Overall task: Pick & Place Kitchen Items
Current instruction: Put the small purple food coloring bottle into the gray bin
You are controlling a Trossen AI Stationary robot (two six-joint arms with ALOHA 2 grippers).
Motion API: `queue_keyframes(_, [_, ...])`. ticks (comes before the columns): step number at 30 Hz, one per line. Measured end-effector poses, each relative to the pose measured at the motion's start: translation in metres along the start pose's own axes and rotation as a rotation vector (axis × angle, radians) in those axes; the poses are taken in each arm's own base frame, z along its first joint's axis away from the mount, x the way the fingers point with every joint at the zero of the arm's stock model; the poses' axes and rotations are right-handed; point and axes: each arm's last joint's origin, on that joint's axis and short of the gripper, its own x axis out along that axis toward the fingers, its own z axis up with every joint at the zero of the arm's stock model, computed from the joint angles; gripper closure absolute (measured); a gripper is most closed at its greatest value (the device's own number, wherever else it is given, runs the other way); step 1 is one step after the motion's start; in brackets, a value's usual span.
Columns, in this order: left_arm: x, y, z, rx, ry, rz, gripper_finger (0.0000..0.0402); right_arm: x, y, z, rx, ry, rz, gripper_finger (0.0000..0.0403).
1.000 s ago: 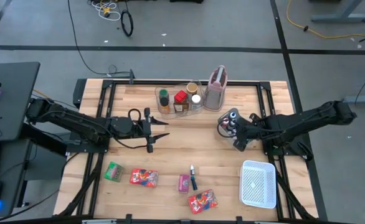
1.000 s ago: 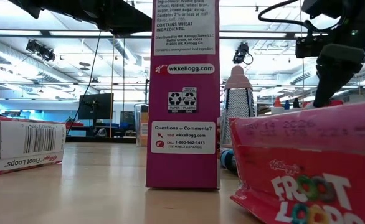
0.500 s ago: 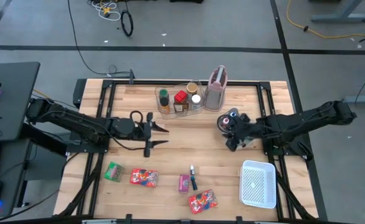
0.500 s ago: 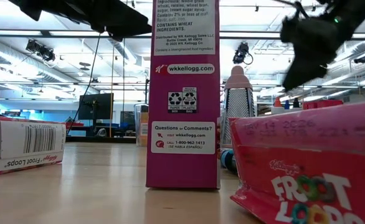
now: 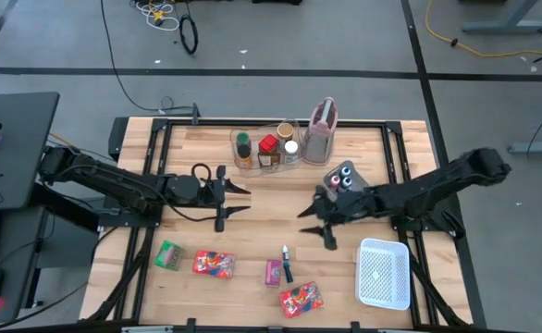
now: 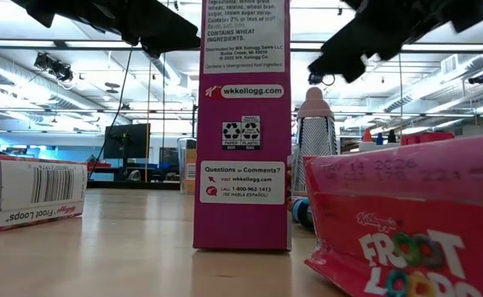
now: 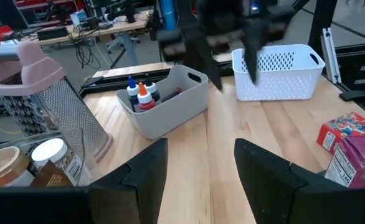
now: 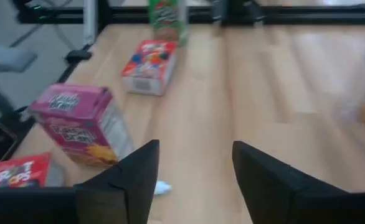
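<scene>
Near the table's near edge lie a green packet (image 5: pixel 168 254), a red packet (image 5: pixel 214 264), a pink packet (image 5: pixel 273 271), a small dark bottle (image 5: pixel 288 264) and a second red packet (image 5: pixel 301 298). My right gripper (image 5: pixel 315 225) hangs open above the table's middle, far-right of the pink packet (image 8: pixel 83 127), and touches nothing. My left gripper (image 5: pixel 239 199) waits open left of centre. Spice jars (image 5: pixel 268 148) stand in the clear bin at the far side. Tiny coloured-cap bottles (image 7: pixel 140 96) sit in the grey tray (image 5: pixel 343 176).
The white mesh basket (image 5: pixel 384 273) sits at the near right corner. The pinkish grater-like jug (image 5: pixel 322 129) stands beside the clear bin (image 5: pixel 252 134). Bare wood lies between the two grippers. In the low view the pink packet (image 6: pixel 243 124) stands upright.
My right gripper has swung away from the grey tray toward the table's left and near edge, and now hangs high above the table's middle. The tray with its bottles shows uncovered. My left arm has kept still.
</scene>
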Motion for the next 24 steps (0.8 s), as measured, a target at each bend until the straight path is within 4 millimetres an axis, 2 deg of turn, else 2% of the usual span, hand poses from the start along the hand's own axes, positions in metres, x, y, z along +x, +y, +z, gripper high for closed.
queue_keyframes(6, [0.0, 0.0, 0.0, -0.004, 0.0, 0.0, 0.0207, 0.046, 0.007, -0.021, 0.041, 0.028, 0.126, 0.0162])
queue_keyframes(11, [0.0, 0.0, 0.0, -0.035, 0.0, 0.0, 0.0207, 0.077, 0.01, -0.044, 0.069, 0.07, 0.175, 0.0138])
queue_keyframes(19, [0.0, 0.0, 0.0, -0.1, 0.001, -0.001, 0.0207, 0.109, 0.016, -0.08, 0.105, 0.119, 0.184, 0.0119])
queue_keyframes(24, [0.0, 0.0, 0.0, -0.101, 0.004, -0.001, 0.0207, 0.119, 0.022, -0.096, 0.118, 0.141, 0.157, 0.0119])
